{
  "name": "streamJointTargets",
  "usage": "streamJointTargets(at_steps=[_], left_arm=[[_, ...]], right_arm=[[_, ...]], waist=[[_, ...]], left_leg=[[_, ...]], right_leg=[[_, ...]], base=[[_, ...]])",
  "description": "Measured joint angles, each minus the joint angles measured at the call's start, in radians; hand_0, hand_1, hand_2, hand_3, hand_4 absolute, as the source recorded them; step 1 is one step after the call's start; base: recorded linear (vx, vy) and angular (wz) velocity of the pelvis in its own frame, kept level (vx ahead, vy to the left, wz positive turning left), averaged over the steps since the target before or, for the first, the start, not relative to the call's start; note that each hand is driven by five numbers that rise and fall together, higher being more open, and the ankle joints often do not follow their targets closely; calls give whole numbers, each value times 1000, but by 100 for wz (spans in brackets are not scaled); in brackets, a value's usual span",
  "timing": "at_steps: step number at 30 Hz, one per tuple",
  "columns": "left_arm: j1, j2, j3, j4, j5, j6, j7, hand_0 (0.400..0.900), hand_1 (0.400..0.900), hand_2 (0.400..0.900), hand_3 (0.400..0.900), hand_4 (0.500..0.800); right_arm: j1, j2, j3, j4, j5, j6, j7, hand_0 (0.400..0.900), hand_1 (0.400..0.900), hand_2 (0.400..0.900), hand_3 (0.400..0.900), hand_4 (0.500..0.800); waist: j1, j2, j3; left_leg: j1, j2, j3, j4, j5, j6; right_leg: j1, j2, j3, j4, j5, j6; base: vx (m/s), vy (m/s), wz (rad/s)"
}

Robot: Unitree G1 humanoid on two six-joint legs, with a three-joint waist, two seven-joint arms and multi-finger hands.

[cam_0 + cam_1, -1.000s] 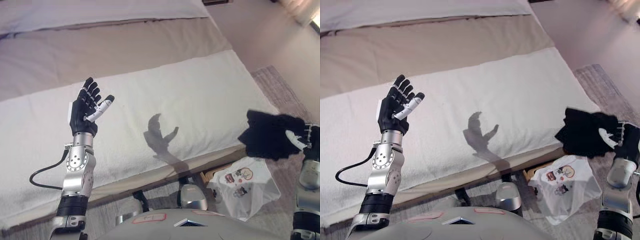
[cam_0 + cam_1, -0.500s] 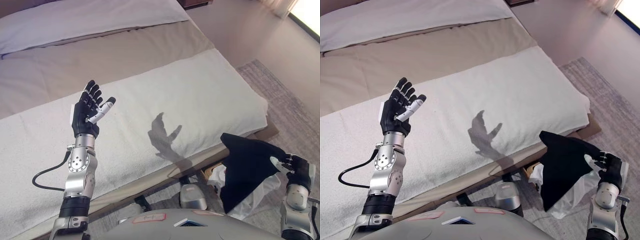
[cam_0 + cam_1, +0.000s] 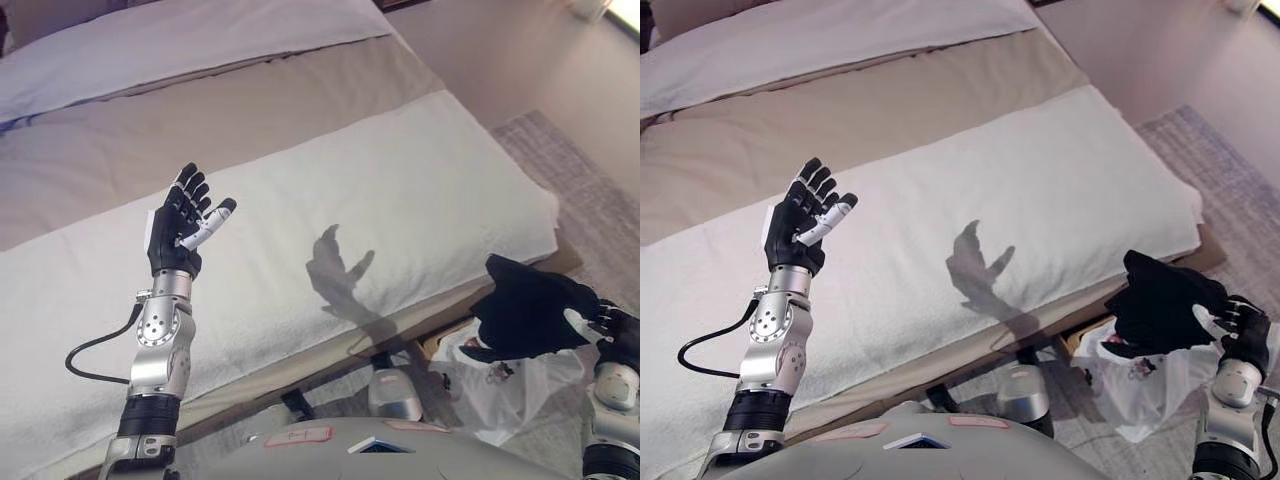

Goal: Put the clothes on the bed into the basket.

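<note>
A: What is the robot's left hand point(image 3: 183, 222) doing?
B: It is hovering over the wide bed with the white towel cover point(image 3: 330, 190), fingers spread and holding nothing.
A: And at the right side?
B: The robot's right hand point(image 3: 1240, 327) is pinching the crumpled black cloth garment point(image 3: 1162, 302) beside the bed edge, just above a white printed garment point(image 3: 1145, 385) lying low by the floor.
A: Which step is this?
B: I think it is carrying to the basket, which I cannot make out. Next it needs lowering, then releasing.
A: What is different from half a second ago?
B: The garment was hanging long; now it is bunching up higher.
</note>
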Motion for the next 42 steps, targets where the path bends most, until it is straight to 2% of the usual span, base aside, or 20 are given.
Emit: streamJointTargets(at_steps=[3,9,10,11,12,33,42], left_arm=[[1,-1,1,-1,-1,0,1,900,900,900,900,800],[3,-6,2,-4,-16,0,1,900,900,900,900,800],[3,-9,2,-4,-17,0,1,900,900,900,900,800],[3,-9,1,-4,-17,0,1,900,900,900,900,800],[3,-9,2,-4,-17,0,1,900,900,900,900,800],[-5,-9,5,-5,-17,0,12,900,900,900,900,800],[-7,-11,12,-5,-15,0,35,900,900,900,900,800]], right_arm=[[2,-2,-1,51,3,10,-13,400,400,400,400,500],[-10,-1,-1,73,5,17,-14,400,400,400,400,500],[-11,-1,-1,73,8,17,-14,620,620,620,620,632],[-11,-1,-1,73,13,17,-14,620,620,620,620,632],[-11,-1,-1,73,17,17,-14,900,900,900,900,800],[-46,-2,-4,63,18,17,-41,900,900,900,900,800],[-80,5,20,-149,16,9,-43,900,900,900,900,800]], waist=[[5,24,0],[10,45,4],[9,45,5],[9,45,5],[9,45,5],[5,25,18],[4,19,23]], left_leg=[[-10,2,-20,0,3,0],[-11,3,-23,0,3,0],[-11,3,-23,0,3,0],[-11,3,-22,0,3,0],[-11,3,-23,0,3,0],[-7,3,-18,0,3,1],[7,5,-14,0,3,1]], right_leg=[[3,0,-24,0,1,-1],[4,-1,-26,-1,-1,0],[4,-1,-26,-1,-1,0],[3,-1,-26,-1,-2,1],[3,-1,-26,-1,-2,1],[4,1,-21,-1,0,-1],[15,4,-16,0,0,-1]], base=[[14,-65,14],[8,-47,2],[3,-37,-3],[2,-31,-2],[0,-27,-3],[1,-5,-1],[-3,-1,1]])
